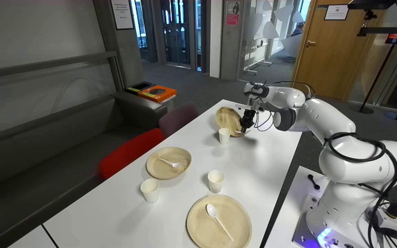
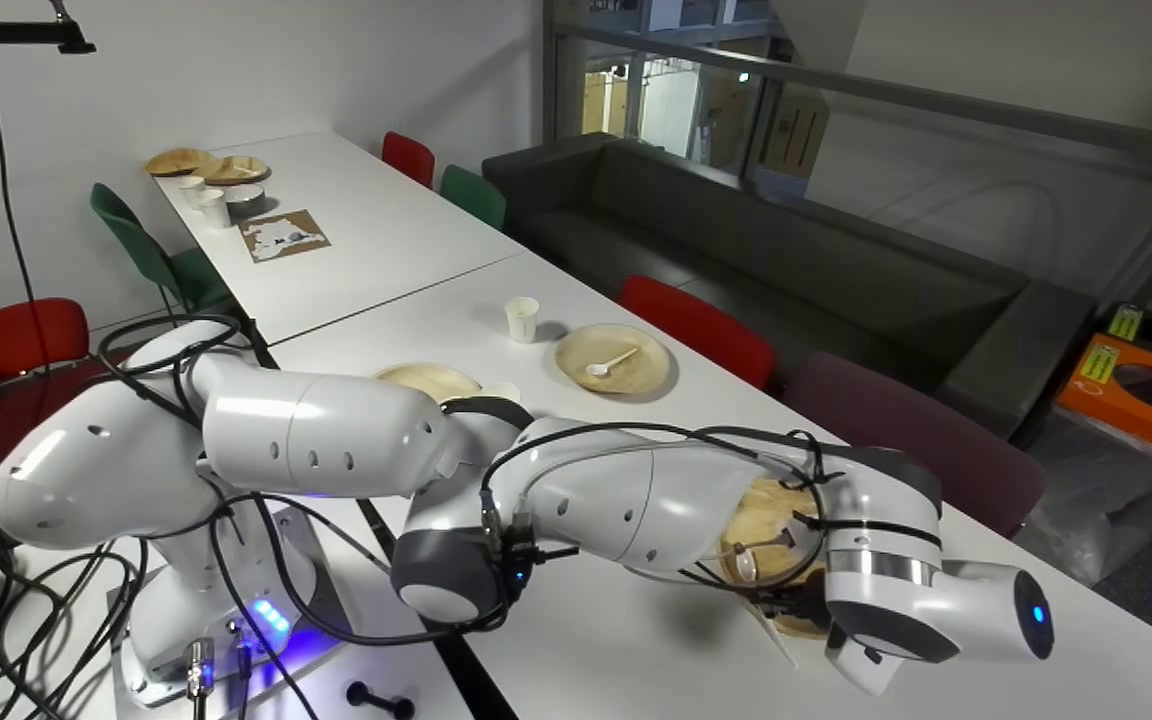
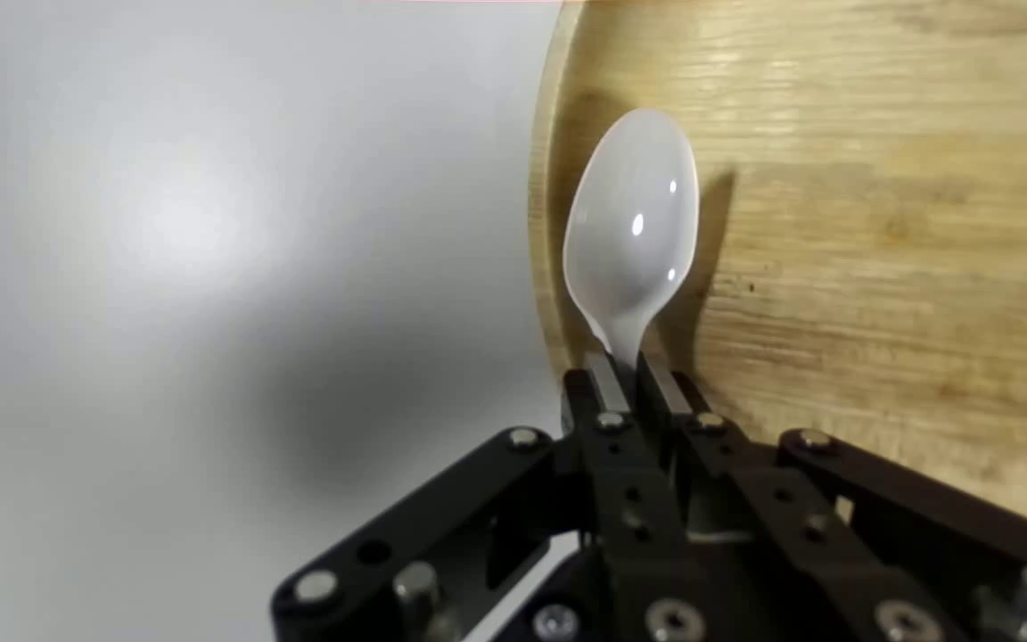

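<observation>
- Table (image 1: 171, 220): white, below jaws; jaws are toward one end.
- Arm (image 1: 336, 120): stretched over table, wrist above jaws.
- Red chair (image 1: 131, 151): off table's long edge, well apart from jaws.
- Plate (image 3: 870, 223): wood, tipped up on its edge beside jaws, which are at its rim. Jaw-to-plate contact: can't tell.
- Mid plate (image 1: 160, 170): well apart from jaws. Far plate (image 1: 202, 229): farther out from jaws.
- Gripper (image 3: 626, 367): jaws clenched on handle of spoon (image 3: 634, 218), one pad each side.
- Cup (image 1: 224, 136): upright, near jaws, beside plate.
- Mid cup (image 1: 150, 190), far cup (image 1: 216, 181): both upright, well apart from jaws, next to mid plate and far plate respectively.
- Spoon: white, in jaws. Bowl ahead of the tips, in front of plate just inside rim, shadow on the wood; touching or not, can't tell. Tail of handle sticks out the opposite side of jaws, past rim, over table.
- Mid spoon (image 1: 175, 165), far spoon (image 1: 212, 210): lying on mid plate and far plate, well apart from jaws.
</observation>
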`<state>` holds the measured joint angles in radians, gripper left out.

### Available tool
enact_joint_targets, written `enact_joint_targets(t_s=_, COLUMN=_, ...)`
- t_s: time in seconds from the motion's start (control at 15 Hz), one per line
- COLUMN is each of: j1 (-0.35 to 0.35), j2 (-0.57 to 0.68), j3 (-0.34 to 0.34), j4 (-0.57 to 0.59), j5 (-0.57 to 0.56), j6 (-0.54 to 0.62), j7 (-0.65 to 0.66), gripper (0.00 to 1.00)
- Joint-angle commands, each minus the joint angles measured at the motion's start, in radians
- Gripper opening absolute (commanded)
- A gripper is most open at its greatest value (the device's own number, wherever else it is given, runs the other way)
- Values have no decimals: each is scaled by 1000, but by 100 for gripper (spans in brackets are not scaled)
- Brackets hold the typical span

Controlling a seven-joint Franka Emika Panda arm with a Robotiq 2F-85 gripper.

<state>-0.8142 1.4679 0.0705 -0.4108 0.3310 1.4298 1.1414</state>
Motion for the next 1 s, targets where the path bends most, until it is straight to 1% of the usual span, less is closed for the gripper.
enact_joint_targets(t_s=0.0, j1=0, j2=0, j3=-20, j4=28, j5=-25, j6=-73, j7=-65, gripper=2)
enact_joint_targets(t_s=0.33, j1=14, j2=0, j3=-6, j4=83, j5=-12, j6=-89, j7=-68, gripper=2)
enact_joint_targets(t_s=0.4, j1=16, j2=-36, j3=-2, j4=30, j5=-12, j6=-62, j7=-80, gripper=2)
enact_joint_targets(t_s=0.47, j1=21, j2=-49, j3=1, j4=23, j5=-13, j6=-57, j7=-89, gripper=2)
enact_joint_targets(t_s=0.8, j1=56, j2=-92, j3=-3, j4=33, j5=-21, j6=-42, j7=-151, gripper=2)
enact_joint_targets(t_s=0.87, j1=73, j2=-95, j3=-12, j4=46, j5=-34, j6=-11, j7=-184, gripper=2)
enact_joint_targets(t_s=0.93, j1=94, j2=-105, j3=-24, j4=46, j5=-54, j6=-6, j7=-219, gripper=2)
